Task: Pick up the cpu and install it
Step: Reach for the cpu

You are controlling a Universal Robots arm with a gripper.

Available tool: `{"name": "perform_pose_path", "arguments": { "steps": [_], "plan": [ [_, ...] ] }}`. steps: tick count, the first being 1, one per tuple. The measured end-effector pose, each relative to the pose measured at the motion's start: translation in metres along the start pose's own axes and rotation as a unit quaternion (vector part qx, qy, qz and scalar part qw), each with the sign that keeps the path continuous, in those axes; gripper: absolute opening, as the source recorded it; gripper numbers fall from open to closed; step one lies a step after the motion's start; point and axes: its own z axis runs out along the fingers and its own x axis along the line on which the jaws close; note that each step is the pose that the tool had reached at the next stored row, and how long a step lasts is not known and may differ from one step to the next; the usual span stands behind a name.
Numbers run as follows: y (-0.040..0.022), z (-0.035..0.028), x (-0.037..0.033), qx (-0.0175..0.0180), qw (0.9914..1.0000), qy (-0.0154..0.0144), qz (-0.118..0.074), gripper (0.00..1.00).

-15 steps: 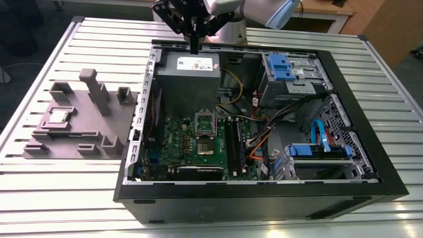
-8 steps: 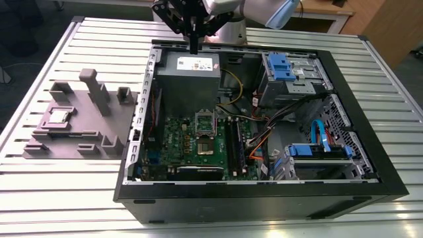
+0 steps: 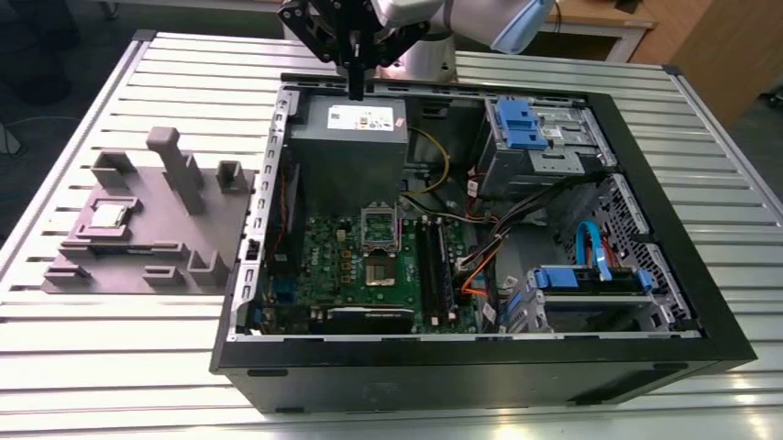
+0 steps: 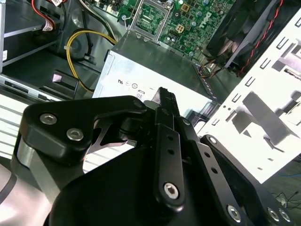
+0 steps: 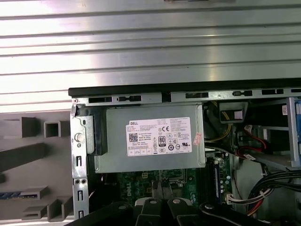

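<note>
Hand: black linked-metal hand (image 3: 356, 89), closed with fingertips pressed together and nothing gripped; poised over the far side of the case, just above the big grey metal box with a white label (image 3: 348, 137).
Cpu place: small flat square silvery-grey cpu (image 3: 110, 215), lying in a recess of the grey moulded plastic tray (image 3: 135, 247) on the exterior view's left, well apart from the hand and outside the open black computer case (image 3: 490, 371).
Cpu look: dull metal top plate upward, pale thin rim around it; markings too small to make out.
Cut off: arm trimmed by the exterior view's upper border; tray (image 5: 28, 127) sliced by the frame in the first wrist view; shiny rectangular metal socket frame (image 4: 149, 14) clipped in the second wrist view.
Hidden: part of the green motherboard (image 5: 131, 181) behind the hand (image 5: 161, 186) in the first wrist view; much of the labelled box (image 4: 155, 61) behind the hand (image 4: 164, 96) in the second wrist view.
Exterior view: whole layout, with tray, case, hollow-centred socket frame (image 3: 380, 229) on the board, and ribbed aluminium counter (image 3: 123, 357).
First wrist view: straight onto the box (image 5: 155, 160) and the counter (image 5: 141, 42) slats beyond the case wall.
Second wrist view: close on the hand's links and bolts, plus a looping yellow cable (image 4: 75, 42) beside the box.
</note>
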Motion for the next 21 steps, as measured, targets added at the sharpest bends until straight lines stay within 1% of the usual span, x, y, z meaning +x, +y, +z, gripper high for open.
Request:
{"name": "perform_pose_path", "arguments": {
  "steps": [14,21],
  "plan": [
    [-0.0004,-0.0001,0.0048,0.0,1.0,0.0,0.0,0.11],
    [-0.0005,-0.0001,0.006,0.0,1.0,0.0,0.0,0.11]
  ]
}}
